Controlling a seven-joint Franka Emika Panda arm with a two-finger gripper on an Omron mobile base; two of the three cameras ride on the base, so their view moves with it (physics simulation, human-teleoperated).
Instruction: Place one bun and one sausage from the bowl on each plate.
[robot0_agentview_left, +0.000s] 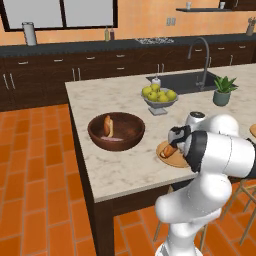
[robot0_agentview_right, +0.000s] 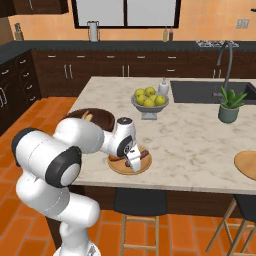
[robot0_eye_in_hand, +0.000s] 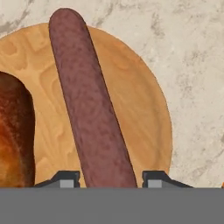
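Centre of the hand view: the long reddish-brown sausage (robot0_eye_in_hand: 92, 100) lies on the round wooden plate (robot0_eye_in_hand: 144, 113), between spread fingertips (robot0_eye_in_hand: 64, 178); likely firm, smooth, best pinched mid-length.

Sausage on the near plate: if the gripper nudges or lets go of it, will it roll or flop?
The sausage looks like a smooth straight cylinder, so probably stiff and apt to roll sideways. The plate looks flat and rimless, so little would stop it. The bun may block one side.
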